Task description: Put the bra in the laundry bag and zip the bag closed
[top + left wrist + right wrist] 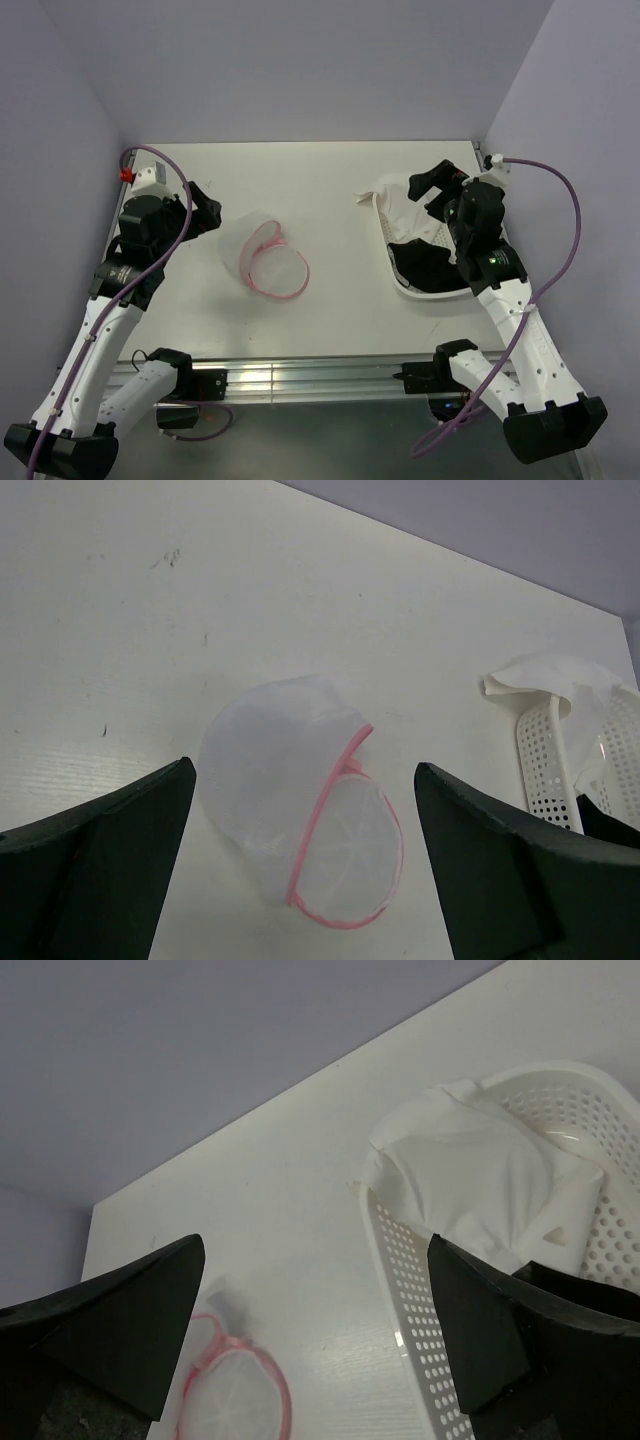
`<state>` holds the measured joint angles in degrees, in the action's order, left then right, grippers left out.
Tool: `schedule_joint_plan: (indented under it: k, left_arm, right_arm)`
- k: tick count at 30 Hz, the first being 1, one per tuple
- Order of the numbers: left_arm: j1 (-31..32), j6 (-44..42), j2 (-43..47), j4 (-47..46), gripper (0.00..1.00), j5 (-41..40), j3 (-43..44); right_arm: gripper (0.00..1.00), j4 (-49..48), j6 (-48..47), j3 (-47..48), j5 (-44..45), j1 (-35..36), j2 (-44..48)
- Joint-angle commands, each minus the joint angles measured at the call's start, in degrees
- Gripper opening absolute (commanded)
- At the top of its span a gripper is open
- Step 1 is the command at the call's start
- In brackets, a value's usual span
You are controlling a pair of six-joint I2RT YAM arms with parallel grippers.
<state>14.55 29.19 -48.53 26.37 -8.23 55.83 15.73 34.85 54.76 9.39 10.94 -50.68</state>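
The laundry bag [262,258] is a round white mesh pouch with pink zipper trim. It lies open on the table left of centre and shows in the left wrist view [300,790] and the right wrist view [235,1400]. The black bra [425,265] lies in the near part of a white basket on the right. My left gripper [205,212] is open and empty, just left of the bag [303,770]. My right gripper [432,192] is open and empty, above the far part of the basket [315,1243].
The white perforated plastic basket [393,268] stands at the right, also seen in the wrist views [545,770] [400,1280]. A white cloth [405,205] drapes over its far end [550,675] [480,1170]. Purple walls enclose the table on three sides.
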Motion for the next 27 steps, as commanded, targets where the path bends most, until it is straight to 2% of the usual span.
schedule_joint_plan:
  k: [1,9,16,22,27]
  left_arm:
    - [-0.3,-0.3,0.5,-1.8,0.99,1.3,0.7]
    - [-0.3,-0.2,0.5,-1.9,0.99,1.3,0.7]
    - [-0.3,0.0,-0.3,-1.8,0.99,0.1,0.4]
    - [-0.3,0.1,-0.8,-2.1,0.99,0.8,0.3]
    - [-0.3,0.2,-1.1,-2.1,0.99,1.4,0.4]
  right_arm:
    - [1.00,0.4,-0.2,0.6,2.9,-0.3,1.0]
    - [1.00,5.4,-0.2,3.1,6.7,-0.3,0.1]
    - [1.00,16.3,1.9,5.0,6.9,-0.3,-3.5]
    - [0.98,21.2,5.2,0.0,4.7,-0.4,-5.9]
    - [0.96,26.0,10.8,-3.1,8.4,-0.4,-4.9]
